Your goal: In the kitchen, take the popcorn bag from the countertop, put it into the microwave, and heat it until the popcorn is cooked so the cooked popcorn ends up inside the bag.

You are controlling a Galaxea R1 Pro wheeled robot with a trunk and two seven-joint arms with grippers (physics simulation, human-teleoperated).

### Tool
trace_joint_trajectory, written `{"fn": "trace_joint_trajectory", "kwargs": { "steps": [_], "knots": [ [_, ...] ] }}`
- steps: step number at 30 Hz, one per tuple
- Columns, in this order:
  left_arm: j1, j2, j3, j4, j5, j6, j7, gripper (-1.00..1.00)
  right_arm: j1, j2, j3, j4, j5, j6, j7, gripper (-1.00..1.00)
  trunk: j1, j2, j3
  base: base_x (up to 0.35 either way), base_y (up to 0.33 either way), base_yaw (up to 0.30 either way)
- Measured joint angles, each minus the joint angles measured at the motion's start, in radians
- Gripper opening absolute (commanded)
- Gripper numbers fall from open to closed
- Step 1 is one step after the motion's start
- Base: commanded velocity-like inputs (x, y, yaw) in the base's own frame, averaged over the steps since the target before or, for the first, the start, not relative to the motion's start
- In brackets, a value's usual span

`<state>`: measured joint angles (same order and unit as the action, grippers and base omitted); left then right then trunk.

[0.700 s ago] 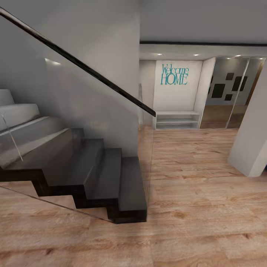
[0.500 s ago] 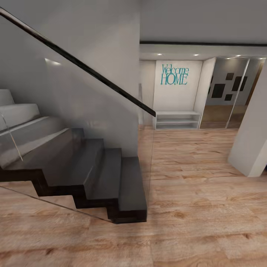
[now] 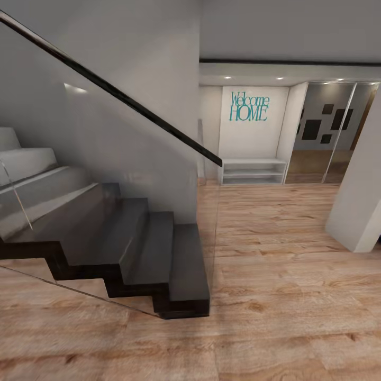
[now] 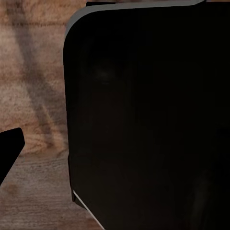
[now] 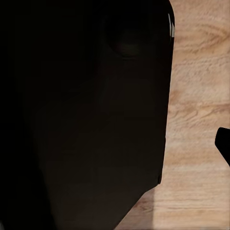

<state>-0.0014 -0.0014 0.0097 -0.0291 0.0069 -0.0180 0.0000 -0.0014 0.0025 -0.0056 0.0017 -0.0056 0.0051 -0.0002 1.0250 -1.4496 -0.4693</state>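
I am in a hallway, and the popcorn bag, the microwave and the countertop are out of view. In the left wrist view a large dark rounded panel point(image 4: 148, 115) of my own body hangs over the wooden floor point(image 4: 33, 72), with one dark fingertip point(image 4: 8, 149) at the picture's edge. The right wrist view has a similar dark panel point(image 5: 81, 110) over pale floor boards point(image 5: 196, 96), and a dark fingertip point(image 5: 224, 143) at its edge. Neither view lets me judge how the jaws stand.
Black stairs point(image 3: 159, 254) with a glass balustrade and dark handrail point(image 3: 132, 106) rise at the left. Wooden floor point(image 3: 275, 296) stretches ahead to a white shelf unit point(image 3: 253, 172) under a "Welcome HOME" sign point(image 3: 248, 107). A white pillar point(image 3: 360, 201) stands at the right, mirrored doors point(image 3: 328, 132) behind it.
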Motion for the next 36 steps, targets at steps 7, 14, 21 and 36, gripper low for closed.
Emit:
{"fn": "trace_joint_trajectory", "kwargs": {
  "steps": [7, 14, 21, 36],
  "knots": [
    [0.0, 0.0, 0.0, 0.0, 0.0, 0.0, 0.0, 1.0, 0.0, -0.001, 0.007, 0.0, 0.009, -0.006, 0.003, 1.0, 0.0, 0.0, 0.0, 0.0, 0.0, 0.0],
    [0.0, 0.0, 0.0, 0.0, 0.0, 0.0, 0.0, 1.0, 0.0, 0.0, 0.005, 0.0, 0.002, -0.009, 0.002, 1.0, 0.0, 0.0, 0.0, 0.0, 0.0, -0.082],
    [0.0, 0.0, 0.0, 0.0, 0.0, 0.0, 0.0, 1.0, 0.0, -0.001, 0.004, 0.0, 0.0, -0.009, -0.001, 1.0, 0.0, 0.0, 0.0, 0.0, 0.0, -0.231],
    [0.0, -0.001, -0.001, 0.0, 0.0, 0.0, -0.003, 1.0, 0.0, 0.001, 0.002, 0.0, 0.004, -0.025, -0.01, 1.0, 0.0, 0.0, 0.0, 0.0, 0.0, -0.247]
  ]
}}
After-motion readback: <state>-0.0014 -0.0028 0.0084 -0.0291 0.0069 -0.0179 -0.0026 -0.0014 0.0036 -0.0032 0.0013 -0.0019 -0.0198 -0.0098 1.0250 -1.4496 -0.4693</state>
